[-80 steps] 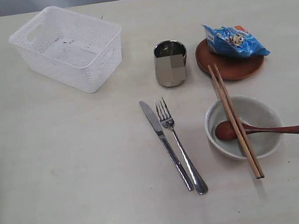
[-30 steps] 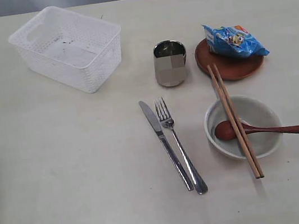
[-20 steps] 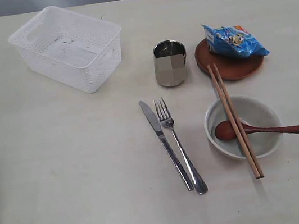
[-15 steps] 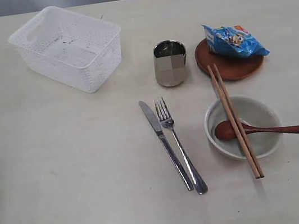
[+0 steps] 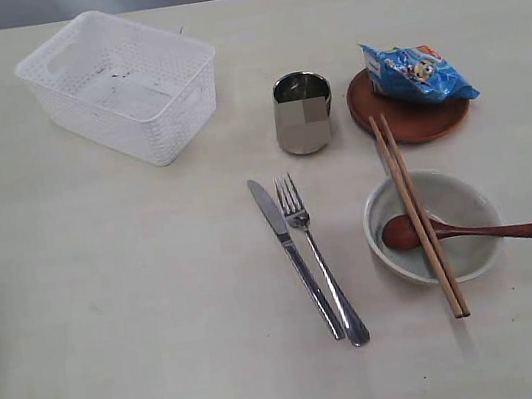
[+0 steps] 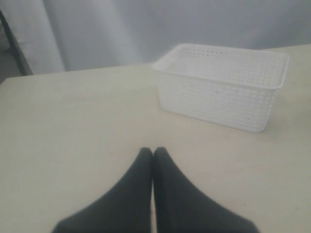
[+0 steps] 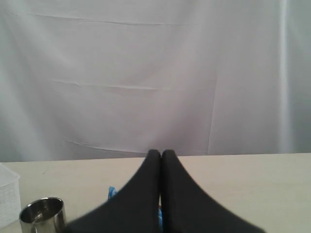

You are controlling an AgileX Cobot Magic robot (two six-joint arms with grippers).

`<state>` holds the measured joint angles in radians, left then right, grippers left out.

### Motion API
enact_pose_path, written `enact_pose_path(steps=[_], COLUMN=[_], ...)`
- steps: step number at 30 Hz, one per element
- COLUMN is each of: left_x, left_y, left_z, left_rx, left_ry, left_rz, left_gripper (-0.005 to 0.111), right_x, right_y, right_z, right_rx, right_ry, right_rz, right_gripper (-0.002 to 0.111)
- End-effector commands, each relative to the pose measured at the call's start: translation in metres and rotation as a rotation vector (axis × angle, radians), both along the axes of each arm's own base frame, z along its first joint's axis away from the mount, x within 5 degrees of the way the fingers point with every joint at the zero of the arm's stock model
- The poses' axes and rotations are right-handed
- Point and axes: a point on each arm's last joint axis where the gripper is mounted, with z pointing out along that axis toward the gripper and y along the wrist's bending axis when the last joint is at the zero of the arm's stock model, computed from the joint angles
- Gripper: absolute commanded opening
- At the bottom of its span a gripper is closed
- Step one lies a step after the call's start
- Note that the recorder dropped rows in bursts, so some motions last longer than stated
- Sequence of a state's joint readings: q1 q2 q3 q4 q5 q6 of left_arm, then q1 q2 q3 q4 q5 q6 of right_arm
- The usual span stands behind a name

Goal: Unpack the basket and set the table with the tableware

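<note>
The pale table (image 5: pixel 111 305) is backed by a white curtain (image 7: pixel 146 73). The basket (image 5: pixel 121 86) is set far left — tableware (image 5: pixel 289 246) is spread rightward. The left gripper (image 6: pixel 152 151) and right gripper (image 7: pixel 161 153) are pressed together, empty.

Soft, even light falls on the table (image 5: pixel 142 310), leaving faint shadows beside the basket (image 5: pixel 121 86) and the cup (image 5: pixel 304 120), whose steel side shows a pixelated patch. In the wrist views the left gripper (image 6: pixel 152 151) and right gripper (image 7: pixel 161 153) look dark and soft-edged, perhaps too near for focus.
</note>
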<state>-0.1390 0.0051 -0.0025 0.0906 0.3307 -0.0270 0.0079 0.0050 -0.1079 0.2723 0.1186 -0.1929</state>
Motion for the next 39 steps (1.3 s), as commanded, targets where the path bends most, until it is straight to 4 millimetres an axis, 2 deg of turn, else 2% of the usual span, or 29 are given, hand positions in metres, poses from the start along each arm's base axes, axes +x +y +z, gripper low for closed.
enact_pose_path(steps=[1, 3, 10, 14, 39], left_x=[0.0, 0.0, 0.0, 0.0, 0.0], left_y=[0.0, 0.0, 0.0, 0.0, 0.0], left_z=[0.0, 0.0, 0.0, 0.0, 0.0], left_rx=[0.002, 0.002, 0.002, 0.002, 0.002], left_ry=[-0.006, -0.006, -0.006, -0.006, -0.006], left_rz=[-0.007, -0.007, -0.007, -0.007, -0.007], left_gripper=[0.0, 0.0, 0.0, 0.0, 0.0], right_x=[0.004, 0.006, 0.005, 0.003, 0.003], right_y=[-0.002, -0.002, -0.003, -0.002, 0.0], right_z=[-0.021, -0.031, -0.043, -0.055, -0.055], right_rx=[-0.063, -0.093, -0.259, -0.262, -0.219], right_ry=[0.018, 0.044, 0.168, 0.302, 0.306], right_rz=[-0.028, -0.031, -0.029, 0.008, 0.033], right_gripper=[0.0, 0.0, 0.0, 0.0, 0.0])
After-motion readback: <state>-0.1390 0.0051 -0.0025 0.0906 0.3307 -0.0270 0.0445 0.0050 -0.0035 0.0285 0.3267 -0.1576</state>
